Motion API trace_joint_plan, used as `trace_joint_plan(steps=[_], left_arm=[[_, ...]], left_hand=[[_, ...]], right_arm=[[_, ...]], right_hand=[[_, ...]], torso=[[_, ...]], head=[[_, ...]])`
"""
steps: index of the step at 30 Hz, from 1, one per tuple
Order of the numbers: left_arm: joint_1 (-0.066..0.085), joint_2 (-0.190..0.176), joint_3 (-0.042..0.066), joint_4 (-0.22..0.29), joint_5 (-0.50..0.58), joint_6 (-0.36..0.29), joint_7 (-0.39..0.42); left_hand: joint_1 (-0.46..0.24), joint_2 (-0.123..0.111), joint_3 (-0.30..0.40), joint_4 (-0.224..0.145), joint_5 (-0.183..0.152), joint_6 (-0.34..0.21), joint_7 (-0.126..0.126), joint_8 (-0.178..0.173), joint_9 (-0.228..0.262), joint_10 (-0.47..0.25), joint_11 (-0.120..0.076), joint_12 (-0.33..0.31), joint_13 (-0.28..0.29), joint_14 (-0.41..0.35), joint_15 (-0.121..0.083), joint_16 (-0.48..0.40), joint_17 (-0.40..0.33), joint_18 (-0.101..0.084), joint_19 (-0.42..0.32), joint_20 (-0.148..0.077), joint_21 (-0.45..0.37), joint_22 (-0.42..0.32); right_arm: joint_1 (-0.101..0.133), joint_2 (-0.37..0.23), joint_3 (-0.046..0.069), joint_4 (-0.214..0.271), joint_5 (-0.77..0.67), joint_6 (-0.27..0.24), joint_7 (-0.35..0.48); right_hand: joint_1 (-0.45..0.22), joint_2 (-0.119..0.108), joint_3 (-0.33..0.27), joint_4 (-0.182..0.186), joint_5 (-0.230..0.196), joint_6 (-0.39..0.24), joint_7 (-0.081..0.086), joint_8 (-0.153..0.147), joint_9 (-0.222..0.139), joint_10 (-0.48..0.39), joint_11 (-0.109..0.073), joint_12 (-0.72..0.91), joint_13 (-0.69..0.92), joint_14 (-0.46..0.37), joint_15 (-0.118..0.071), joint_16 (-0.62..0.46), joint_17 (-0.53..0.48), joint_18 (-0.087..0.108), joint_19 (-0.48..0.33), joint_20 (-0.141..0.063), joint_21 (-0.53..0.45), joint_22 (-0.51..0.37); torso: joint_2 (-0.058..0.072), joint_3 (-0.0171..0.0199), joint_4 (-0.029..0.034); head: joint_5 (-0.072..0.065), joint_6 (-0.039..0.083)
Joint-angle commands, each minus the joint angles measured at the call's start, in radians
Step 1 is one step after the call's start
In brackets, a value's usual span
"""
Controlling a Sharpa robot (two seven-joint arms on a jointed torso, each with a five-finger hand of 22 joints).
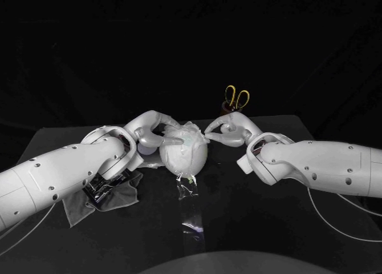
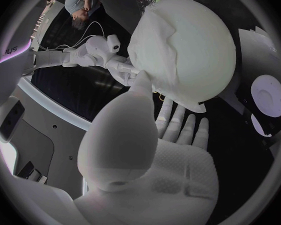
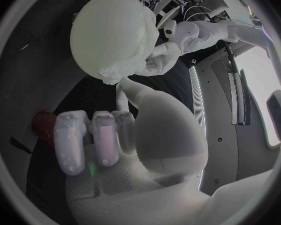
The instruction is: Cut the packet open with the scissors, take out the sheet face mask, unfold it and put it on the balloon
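The pale balloon [image 1: 185,153] stands on a clear stand [image 1: 187,188] at the table's middle, with the white sheet mask [image 1: 181,137] draped over its top. My left hand [image 1: 154,134] is at the balloon's left. Its thumb tip [image 2: 141,82] touches the mask's edge [image 2: 178,97] and its fingers [image 2: 178,125] reach behind the balloon. My right hand [image 1: 228,132] is at the balloon's right and pinches the mask's edge [image 3: 112,75] between thumb and a finger, the other fingers [image 3: 90,140] curled in. The yellow-handled scissors [image 1: 236,97] stand upright in a dark holder behind the right hand.
A grey, flat, crumpled cloth lies on the table under my left forearm. White cables [image 1: 339,214] trail below the right arm. The dark red holder [image 3: 43,125] stands close behind my right hand.
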Motion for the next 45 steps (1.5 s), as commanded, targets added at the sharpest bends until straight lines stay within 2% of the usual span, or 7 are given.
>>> trace_joint_plan(steps=[1,2,5,11,19,33,45], left_arm=[[0.0,0.002,-0.001,0.001,0.002,0.017,-0.004],[0.0,0.001,-0.001,0.001,0.002,0.017,-0.005],[0.0,0.001,-0.001,0.001,0.003,0.017,-0.005],[0.0,0.001,-0.001,0.003,0.006,0.016,-0.005],[0.0,0.001,-0.001,0.004,0.009,0.016,-0.005],[0.0,0.002,-0.001,0.005,0.011,0.017,-0.004],[0.0,0.002,-0.001,0.007,0.015,0.017,-0.004]], left_hand=[[0.002,0.012,0.006,0.0,-0.001,0.006,0.054,0.006,0.001,0.005,-0.001,0.004,0.001,0.008,0.001,-0.001,0.002,0.015,0.005,-0.004,-0.007,-0.002],[0.002,0.012,0.006,0.0,-0.001,0.006,0.054,0.006,0.001,0.005,-0.001,0.004,0.001,0.008,0.001,-0.001,0.002,0.015,0.005,-0.004,-0.007,-0.002],[0.002,0.012,0.006,0.0,-0.001,0.006,0.054,0.007,0.002,0.006,-0.001,0.004,0.001,0.009,0.001,-0.001,0.002,0.016,0.005,-0.004,-0.007,-0.002],[0.002,0.013,0.006,0.0,-0.001,0.007,0.054,0.007,0.002,0.006,-0.001,0.004,0.001,0.008,0.001,-0.001,0.002,0.016,0.005,-0.004,-0.007,-0.002],[0.002,0.013,0.006,0.0,-0.001,0.008,0.054,0.007,0.002,0.007,-0.001,0.004,0.001,0.009,0.001,-0.001,0.002,0.017,0.005,-0.004,-0.007,-0.002],[0.003,0.014,0.007,0.0,-0.001,0.008,0.055,0.007,0.002,0.007,-0.001,0.003,0.001,0.01,0.001,-0.001,0.002,0.018,0.006,-0.001,-0.007,-0.002],[0.003,0.015,0.007,0.0,-0.001,0.008,0.055,0.007,0.002,0.008,-0.001,0.003,0.001,0.011,0.0,-0.001,0.002,0.018,0.006,-0.001,-0.007,-0.002]], right_arm=[[0.0,0.007,0.001,-0.006,0.012,-0.018,0.024],[0.0,0.01,0.001,-0.009,0.014,-0.017,0.022],[0.0,0.023,0.001,-0.024,0.017,-0.01,0.008],[0.0,0.043,0.001,-0.049,0.013,-0.005,-0.015],[0.0,0.059,0.001,-0.057,0.004,0.009,-0.029],[0.0,0.069,0.001,-0.054,-0.009,0.022,-0.036],[0.0,0.078,0.001,-0.065,-0.017,0.031,-0.049]], right_hand=[[-0.048,-0.024,-0.026,0.028,-0.007,-0.053,0.026,-0.042,-0.02,0.105,0.023,0.006,0.263,0.106,0.014,0.004,0.263,-0.014,0.105,0.0,0.006,0.263],[-0.08,-0.046,-0.051,0.048,-0.006,-0.089,0.045,-0.071,-0.031,0.104,0.04,0.003,0.261,0.106,0.03,0.004,0.263,-0.014,0.105,0.009,0.006,0.263],[-0.101,-0.063,-0.079,0.067,-0.007,-0.111,0.06,-0.095,-0.039,0.098,0.056,-0.009,0.255,0.106,0.045,0.004,0.263,-0.014,0.105,0.023,0.006,0.263],[-0.107,-0.066,-0.101,0.083,-0.006,-0.124,0.069,-0.113,-0.044,0.094,0.064,-0.016,0.251,0.106,0.054,0.004,0.263,-0.014,0.104,0.033,0.005,0.262],[-0.105,-0.063,-0.11,0.091,-0.006,-0.118,0.069,-0.115,-0.044,0.094,0.065,-0.015,0.251,0.106,0.057,0.004,0.263,-0.014,0.104,0.038,0.005,0.262],[-0.088,-0.052,-0.131,0.108,-0.006,-0.07,0.056,-0.106,-0.037,0.098,0.055,-0.009,0.255,0.106,0.05,0.004,0.263,-0.014,0.105,0.043,0.006,0.263],[-0.055,-0.031,-0.127,0.108,-0.006,-0.05,0.048,-0.107,-0.035,0.1,0.048,-0.005,0.257,0.106,0.044,0.004,0.263,-0.014,0.105,0.04,0.006,0.263]], torso=[[0.001,0.0007,0.0013],[0.001,0.0006,0.0012],[0.001,0.0004,0.001],[0.001,0.0001,0.0019],[0.001,-0.0003,0.001],[0.001,0.0001,0.0013],[0.001,-0.0005,0.0013]], head=[[0.001,0.001],[0.001,0.001],[0.002,0.001],[0.002,-0.001],[0.003,-0.001],[0.005,-0.003],[0.005,-0.006]])
